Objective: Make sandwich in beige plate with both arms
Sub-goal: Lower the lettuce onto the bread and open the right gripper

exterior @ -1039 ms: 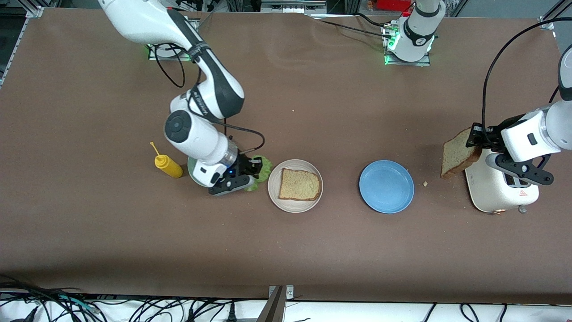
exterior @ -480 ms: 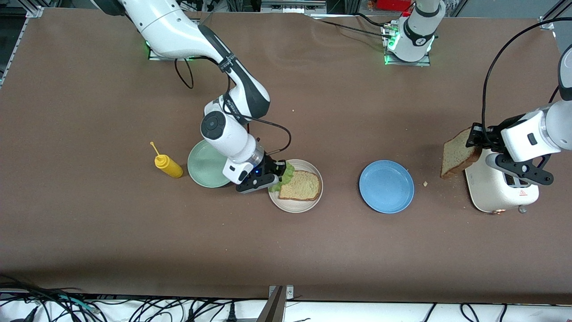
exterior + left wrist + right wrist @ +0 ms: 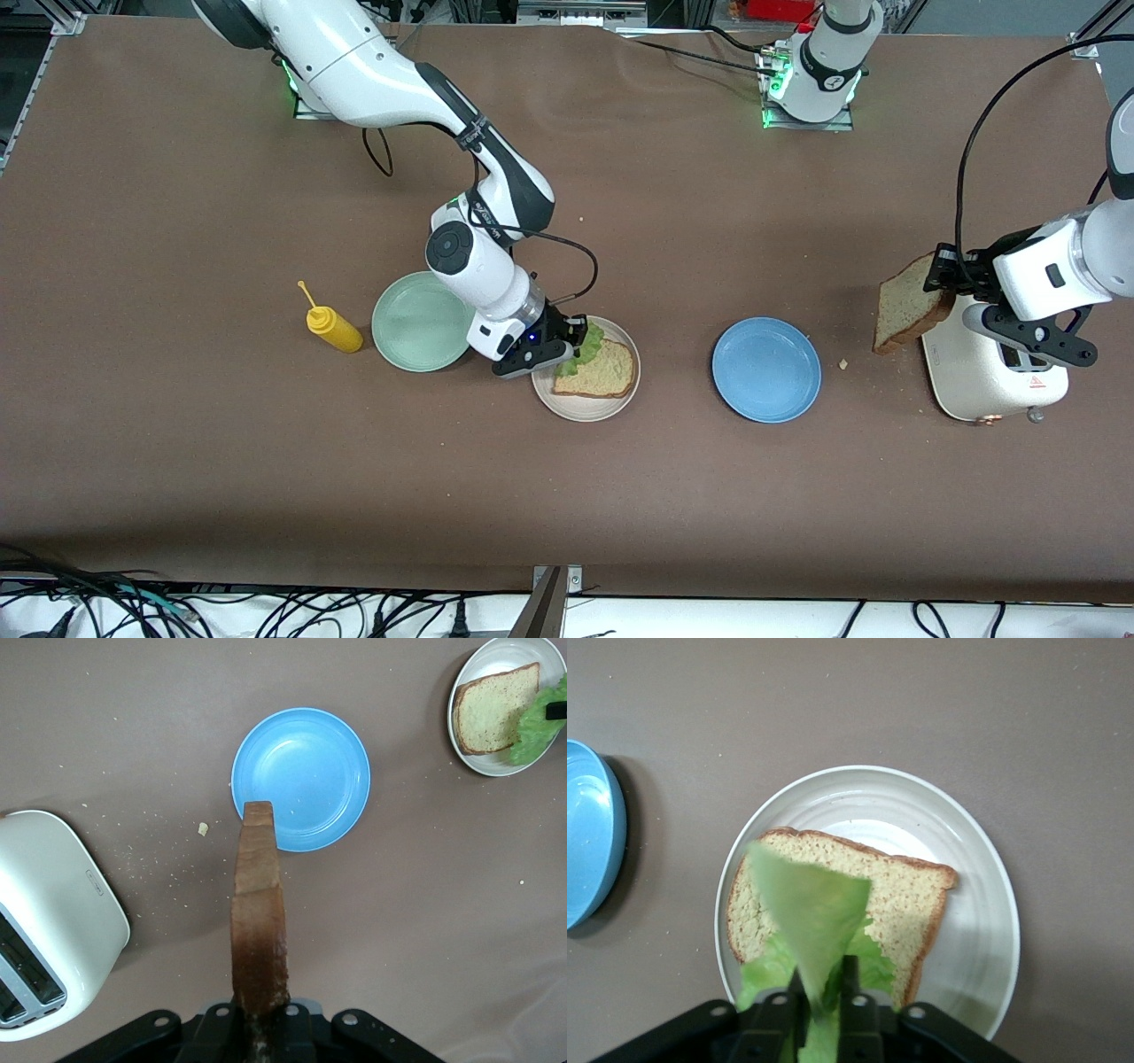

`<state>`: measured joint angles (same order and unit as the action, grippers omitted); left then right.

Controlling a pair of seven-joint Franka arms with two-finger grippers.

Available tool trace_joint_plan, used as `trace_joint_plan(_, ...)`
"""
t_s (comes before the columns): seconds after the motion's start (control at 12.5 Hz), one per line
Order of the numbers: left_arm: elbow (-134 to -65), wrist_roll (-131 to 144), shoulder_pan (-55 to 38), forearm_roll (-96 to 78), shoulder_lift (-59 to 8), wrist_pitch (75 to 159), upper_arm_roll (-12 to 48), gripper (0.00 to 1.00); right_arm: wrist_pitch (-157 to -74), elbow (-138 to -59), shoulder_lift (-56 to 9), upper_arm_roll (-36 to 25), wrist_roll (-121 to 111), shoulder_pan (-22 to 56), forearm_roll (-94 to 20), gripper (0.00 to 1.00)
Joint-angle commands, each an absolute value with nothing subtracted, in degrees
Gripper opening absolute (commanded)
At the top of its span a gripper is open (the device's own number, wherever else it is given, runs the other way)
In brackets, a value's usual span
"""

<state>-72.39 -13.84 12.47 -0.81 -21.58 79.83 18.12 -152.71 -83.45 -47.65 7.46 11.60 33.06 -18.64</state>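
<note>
The beige plate holds one bread slice lying flat. My right gripper is low over the plate's edge toward the right arm's end. It is shut on a ruffled green lettuce leaf that drapes onto the slice. In the right wrist view the lettuce hangs from the fingers over the bread and plate. My left gripper is shut on a second bread slice, held on edge in the air beside the toaster. The left wrist view shows that slice edge-on.
A mint-green plate and a yellow squeeze bottle stand toward the right arm's end. A blue plate lies between the beige plate and the toaster. Crumbs lie near the toaster.
My right arm carried the lettuce from over the mint-green plate to over the bread on the beige plate. The left arm has held still with its slice.
</note>
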Motion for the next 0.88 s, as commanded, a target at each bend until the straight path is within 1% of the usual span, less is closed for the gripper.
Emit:
trace_joint_plan(0.0,-71.9,-13.2,12.4,1.1,-20.9,78.8,18.5,0.0,-155.1,-81.3,-49.7,7.7,11.3,34.0,-19.2,0.5)
trace_joint_plan(0.08,-71.9,-13.2,12.4,1.1,-21.0,78.8,18.5,0.0,-155.2,-81.3,-49.7,7.7,10.6,34.0,-19.2,0.5)
trace_joint_plan(0.16,-71.9,-13.2,12.4,1.1,-21.0,78.8,18.5,0.0,-155.2,-81.3,-49.7,7.7,10.3,33.9,-19.2,0.58)
trace_joint_plan(0.24,-71.9,-13.2,12.4,1.1,-20.9,78.8,18.5,0.0,-155.2,-81.2,-49.7,7.7,10.1,33.9,-19.1,0.59)
trace_joint_plan(0.56,-72.0,-13.2,12.4,0.8,-20.9,78.8,18.3,0.0,-155.1,-81.2,-49.1,7.7,8.7,33.5,-19.2,0.59)
trace_joint_plan(0.64,-71.9,-13.2,12.4,0.7,-20.9,78.8,18.3,0.0,-154.8,-81.3,-48.7,7.7,8.5,33.2,-19.1,0.61)
trace_joint_plan(0.8,-72.0,-13.2,12.4,0.7,-20.9,78.8,18.2,0.0,-154.3,-82.3,-47.1,7.7,8.4,32.2,-19.1,1.0)
